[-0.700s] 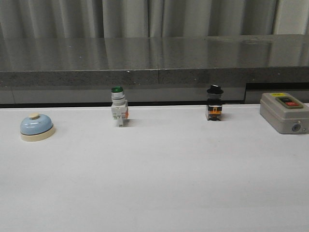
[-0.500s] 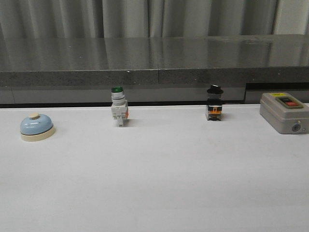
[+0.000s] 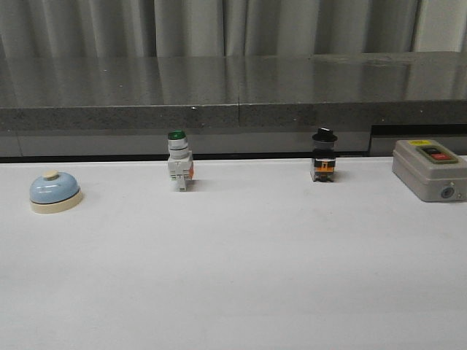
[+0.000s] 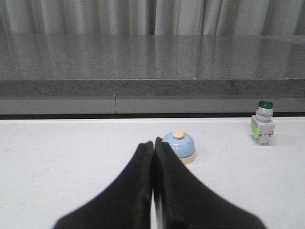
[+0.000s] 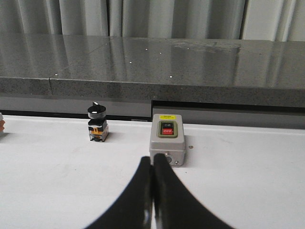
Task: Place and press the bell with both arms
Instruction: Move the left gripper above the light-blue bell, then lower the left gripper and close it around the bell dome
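Both end effectors are clenched with nothing between the fingers: our left end effector [image 4: 153, 145] points at the desk bell [image 4: 180, 147], well back from it, and our right end effector [image 5: 153, 163] sits well back from the grey on/off switch box [image 5: 167, 139]. In the front view the bell [image 3: 54, 192] rests at the left of the white tabletop [image 3: 241, 270], with the green-capped push-button [image 3: 179, 169] and black-knobbed selector switch [image 3: 323, 154] along the back.

The grey switch box [image 5: 166, 145] carries a black button marked "ON" above a red button marked "OFF". A yellow label sits above these buttons; its print is too small to read. No other legible text appears.
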Tool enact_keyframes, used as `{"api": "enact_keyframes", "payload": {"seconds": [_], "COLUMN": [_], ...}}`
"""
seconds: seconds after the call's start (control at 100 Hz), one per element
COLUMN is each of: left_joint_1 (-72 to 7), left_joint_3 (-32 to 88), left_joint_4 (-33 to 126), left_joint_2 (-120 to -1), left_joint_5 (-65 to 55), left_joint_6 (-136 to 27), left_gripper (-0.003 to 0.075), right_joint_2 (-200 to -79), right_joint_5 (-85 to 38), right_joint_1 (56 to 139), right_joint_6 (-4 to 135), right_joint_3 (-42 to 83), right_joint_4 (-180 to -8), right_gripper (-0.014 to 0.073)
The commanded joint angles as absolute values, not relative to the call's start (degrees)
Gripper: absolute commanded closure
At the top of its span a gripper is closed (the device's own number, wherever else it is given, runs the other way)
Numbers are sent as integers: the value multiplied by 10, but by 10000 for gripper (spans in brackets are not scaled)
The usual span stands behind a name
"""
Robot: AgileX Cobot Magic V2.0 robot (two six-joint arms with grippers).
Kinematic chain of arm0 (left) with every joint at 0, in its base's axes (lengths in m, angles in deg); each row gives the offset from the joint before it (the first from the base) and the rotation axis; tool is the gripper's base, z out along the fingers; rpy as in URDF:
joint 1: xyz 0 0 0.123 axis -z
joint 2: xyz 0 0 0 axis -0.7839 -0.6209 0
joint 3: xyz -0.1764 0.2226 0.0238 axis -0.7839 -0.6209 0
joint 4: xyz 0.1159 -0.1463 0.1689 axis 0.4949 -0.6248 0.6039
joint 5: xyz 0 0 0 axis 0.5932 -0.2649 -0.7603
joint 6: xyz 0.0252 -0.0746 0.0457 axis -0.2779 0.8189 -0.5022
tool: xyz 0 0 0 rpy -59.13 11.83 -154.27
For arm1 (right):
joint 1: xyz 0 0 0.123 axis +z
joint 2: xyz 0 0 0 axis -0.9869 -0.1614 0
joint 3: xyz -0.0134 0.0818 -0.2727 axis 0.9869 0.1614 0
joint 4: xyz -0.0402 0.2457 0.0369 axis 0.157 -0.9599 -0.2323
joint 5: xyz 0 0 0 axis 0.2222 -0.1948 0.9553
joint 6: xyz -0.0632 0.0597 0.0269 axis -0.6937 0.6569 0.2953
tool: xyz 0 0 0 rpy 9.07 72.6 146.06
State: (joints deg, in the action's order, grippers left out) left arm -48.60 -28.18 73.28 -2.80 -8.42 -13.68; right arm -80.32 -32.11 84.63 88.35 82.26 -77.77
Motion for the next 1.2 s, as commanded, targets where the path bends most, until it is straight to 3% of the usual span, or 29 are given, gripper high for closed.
{"api": "enact_keyframes", "payload": {"seconds": [0.0,0.55,0.95,1.0,1.07,1.19], "left_joint_1": [-488,-488,-488,-488,-486,-480], "left_joint_3": [-231,113,206,213,221,227], "left_joint_4": [720,725,715,712,712,712], "left_joint_2": [-53,-450,-661,-673,-685,-697], "left_joint_5": [-101,84,117,117,117,104], "left_joint_6": [-132,-133,-134,-135,-139,-139], "left_gripper": [740,740,728,690,576,224], "right_joint_2": [-793,-793,-793,-793,-793,-793], "right_joint_5": [-371,-371,-371,-371,-371,-371], "right_joint_1": [843,843,843,843,843,843], "right_joint_6": [878,878,878,878,878,878], "right_joint_3": [814,814,814,814,814,814], "right_joint_4": [-780,-780,-780,-780,-780,-780], "right_gripper": [654,654,654,654,654,654]}}
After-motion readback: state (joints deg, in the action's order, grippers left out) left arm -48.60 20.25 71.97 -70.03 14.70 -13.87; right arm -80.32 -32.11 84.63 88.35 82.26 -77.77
